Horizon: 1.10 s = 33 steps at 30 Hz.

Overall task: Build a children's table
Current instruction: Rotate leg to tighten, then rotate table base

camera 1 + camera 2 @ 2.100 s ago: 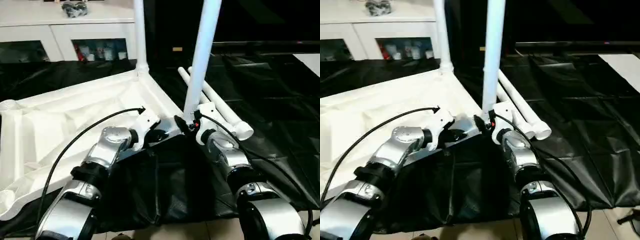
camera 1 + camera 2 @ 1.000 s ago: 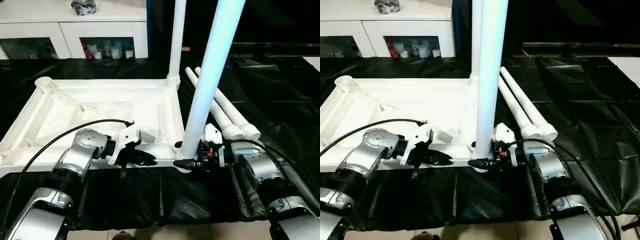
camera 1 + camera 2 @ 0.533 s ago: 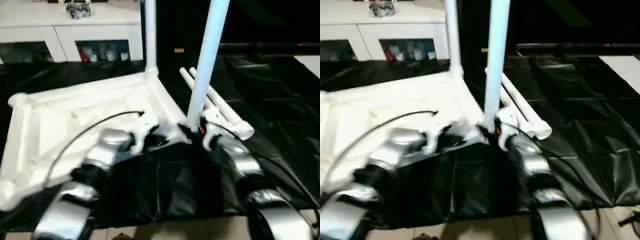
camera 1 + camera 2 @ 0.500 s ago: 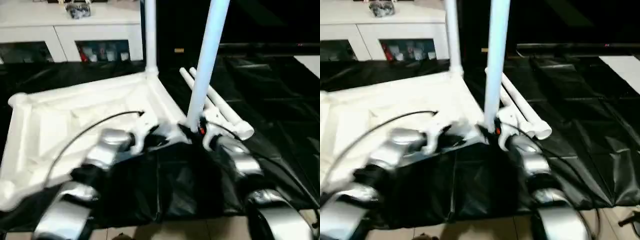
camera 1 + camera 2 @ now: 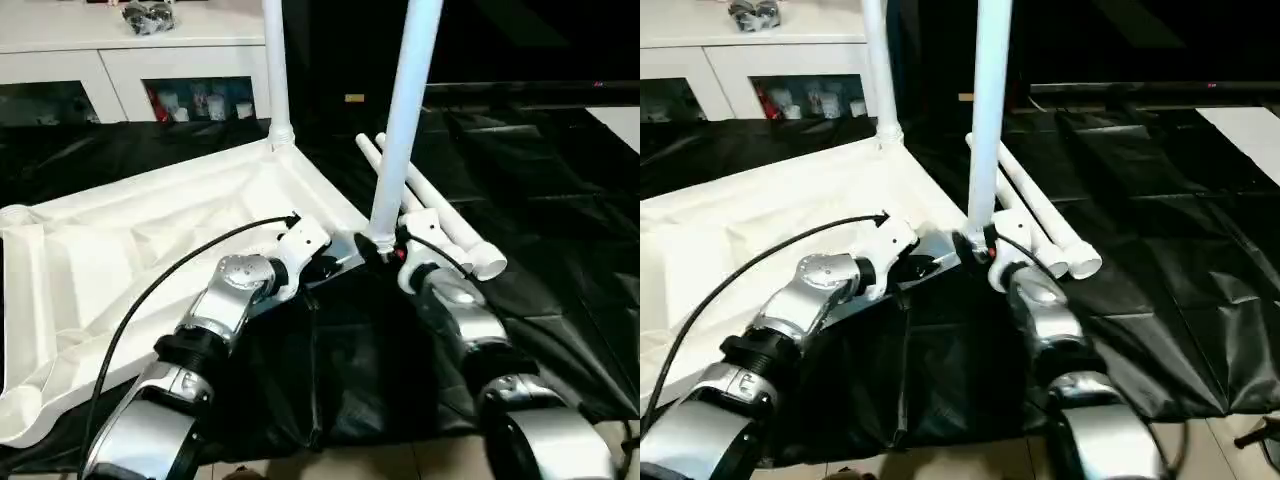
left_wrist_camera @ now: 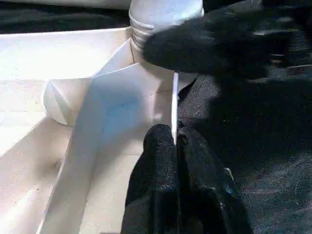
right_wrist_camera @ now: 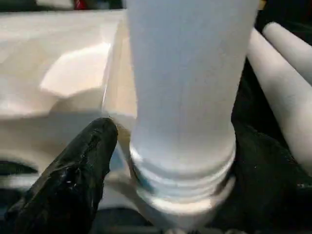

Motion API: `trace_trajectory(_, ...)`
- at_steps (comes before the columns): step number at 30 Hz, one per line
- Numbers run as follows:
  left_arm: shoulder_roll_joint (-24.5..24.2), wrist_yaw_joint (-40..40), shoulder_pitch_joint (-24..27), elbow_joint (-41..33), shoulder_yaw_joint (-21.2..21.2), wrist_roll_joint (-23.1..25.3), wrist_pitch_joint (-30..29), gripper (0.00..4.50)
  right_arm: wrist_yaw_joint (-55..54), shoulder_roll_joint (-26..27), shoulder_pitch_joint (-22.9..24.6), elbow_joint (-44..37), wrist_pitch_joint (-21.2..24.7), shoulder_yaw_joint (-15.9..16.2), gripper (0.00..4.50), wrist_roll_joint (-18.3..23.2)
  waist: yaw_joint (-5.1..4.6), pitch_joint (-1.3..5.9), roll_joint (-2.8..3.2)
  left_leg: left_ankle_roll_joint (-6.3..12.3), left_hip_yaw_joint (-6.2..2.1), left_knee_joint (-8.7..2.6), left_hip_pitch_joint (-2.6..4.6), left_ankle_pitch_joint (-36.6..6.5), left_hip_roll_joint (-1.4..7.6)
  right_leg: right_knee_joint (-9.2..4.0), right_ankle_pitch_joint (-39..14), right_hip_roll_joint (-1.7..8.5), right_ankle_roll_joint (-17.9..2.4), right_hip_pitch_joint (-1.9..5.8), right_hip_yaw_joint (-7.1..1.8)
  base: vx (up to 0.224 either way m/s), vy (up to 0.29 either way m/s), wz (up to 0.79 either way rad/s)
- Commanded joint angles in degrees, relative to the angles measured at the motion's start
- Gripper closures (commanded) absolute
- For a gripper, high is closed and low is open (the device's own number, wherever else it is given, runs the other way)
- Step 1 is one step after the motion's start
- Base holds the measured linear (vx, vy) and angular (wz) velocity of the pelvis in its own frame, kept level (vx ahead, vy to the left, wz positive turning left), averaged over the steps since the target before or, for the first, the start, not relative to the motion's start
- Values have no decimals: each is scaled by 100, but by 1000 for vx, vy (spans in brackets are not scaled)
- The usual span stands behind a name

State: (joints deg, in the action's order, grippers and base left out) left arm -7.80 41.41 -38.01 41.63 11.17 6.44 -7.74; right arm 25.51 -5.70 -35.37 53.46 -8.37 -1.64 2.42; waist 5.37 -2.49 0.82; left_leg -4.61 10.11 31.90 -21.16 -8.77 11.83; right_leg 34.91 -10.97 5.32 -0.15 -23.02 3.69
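Right gripper (image 7: 180, 161) straddles the base of an upright leg (image 5: 405, 110) at the upturned children's table (image 5: 150, 250)'s near corner, fingers spread; left gripper (image 6: 175, 161) pinches the tabletop's rim beside it, on black sheeting (image 5: 560, 180)

My two forearms (image 5: 200, 350) are silver, jointed in black; a black cable loops along each — white wrist housings, black fingers (image 6: 165, 195), matte.

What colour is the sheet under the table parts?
Black sheet, clearest in the right eye view.
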Motion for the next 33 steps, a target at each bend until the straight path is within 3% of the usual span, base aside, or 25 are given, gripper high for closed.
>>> trace_trajectory(1, 30, -352, 26, 190, -108, -63, 137, 450, 322, 4, 131, -219, 135, 182, 67, -64, 35, 311, -116, 287, -3, -343, 4, -1589, 83, -506, -1549, 271, -915, 280, -204, 0, 0, 0)
trace_trajectory(3, 58, -445, -14, 215, -166, -114, 228, 450, 528, -142, 327, -593, 277, 192, 67, 2, 31, 302, -144, 298, -3, -342, -3, -1575, 73, -527, -1681, 267, -837, 280, -197, 0, 0, 0)
trace_trajectory(5, 163, -354, -74, 81, -468, -491, 233, 406, 710, -327, 615, -1186, 473, 261, 63, 30, 34, 320, -137, 321, 3, -322, 11, -1484, 80, -517, -1603, 274, -857, 267, -208, 0, 0, 0)
trace_trajectory(6, 163, -354, -74, 81, -468, -491, 233, 406, 710, -327, 615, -1186, 473, 261, 63, 30, 36, 319, -138, 332, -2, -325, -7, -1401, 73, -508, -1486, 264, -880, 293, -204, 0, 0, 0)
trace_trajectory(7, 184, -313, -111, -114, -673, -710, 255, 392, 764, -444, 841, -1723, 614, 307, 63, 54, 48, 347, -154, 354, 6, -305, 9, -1297, 92, -478, -1178, 264, -988, 276, -209, 0, 0, 0)
trace_trajectory(8, 152, -427, -131, -222, -768, -739, 291, 383, 808, -474, 930, -1987, 775, 315, 63, 121, 86, 366, -123, 381, -1, -289, 23, -1130, 114, -424, -739, 261, -1131, 281, -207, 0, 0, 0)
trace_trajectory(9, 124, -499, -141, -310, -848, -769, 284, 364, 838, -503, 997, -2185, 883, 336, 63, 152, 70, 373, -139, 450, -15, -276, -18, -941, 112, -358, -233, 236, -1243, 305, -196, 0, 0, 0)
trace_trajectory(12, -189, -758, -107, -763, -1149, -815, 24, 364, 887, -627, 1156, -2636, 1162, 482, 63, 18, 69, 390, -138, 591, -14, -223, -25, -677, 101, -285, 390, 222, -1367, 314, -182, 0, 0, 0)
trace_trajectory(15, -508, -961, -25, -1091, -1370, -786, -211, 364, 945, -662, 1166, -2646, 1506, 551, 63, -73, 60, 355, -130, 565, 6, -235, -12, -849, 87, -320, 64, 222, -1363, 294, -181, 0, 0, 0)
trace_trajectory(18, -962, -1194, 82, -1245, -1509, -524, -436, 364, 1273, -640, 1190, -2692, 1735, 717, 63, 30, 59, 338, -91, 375, -8, -262, -3, -1124, 99, -346, -395, 218, -1250, 280, -181, 0, 0, 0)
trace_trajectory(19, -1359, -1444, 183, -1198, -1569, -285, -527, 364, 1228, -586, 1187, -2723, 1836, 839, 63, -55, 67, 330, -81, 304, -13, -275, 11, -1198, 104, -360, -500, 219, -1199, 265, -183, 0, 0, 0)
trace_trajectory(23, -1918, -1727, 396, -1134, -1641, 14, -800, 399, 1097, -509, 1094, -2566, 1916, 965, 99, -176, 43, 342, -50, 101, -37, -292, 19, -1207, 102, -317, -385, 211, -1104, 255, -187, 0, 0, 0)
trace_trajectory(25, -2417, -2008, 688, -1045, -1606, 401, -969, 402, 985, -431, 926, -2296, 2042, 998, 102, -255, 32, 342, -22, 52, -41, -295, 20, -1238, 95, -307, -327, 195, -1104, 245, -189, 0, 0, 0)
trace_trajectory(28, -2660, -2045, 990, -1223, -1669, 501, -1340, 412, 846, -371, 702, -1934, 2040, 989, 119, -352, 57, 342, 2, -28, -36, -295, 55, -1296, 101, -313, -305, 210, -1172, 223, -194, 0, 0, 0)
trace_trajectory(29, -2660, -2045, 990, -1223, -1669, 501, -1340, 437, 846, -371, 702, -1934, 2040, 989, 140, -352, 55, 348, -2, -54, -38, -296, 41, -1278, 100, -286, -228, 212, -1245, 228, -193, 0, 0, 0)
trace_trajectory(33, -2817, -2082, 1163, -1269, -1639, 573, -1552, 449, 720, -326, 470, -1610, 1990, 1011, 171, -379, 163, 337, 18, -123, -27, -301, 97, -1525, 111, -314, -399, 230, -1251, 185, -207, 0, 0, 0)
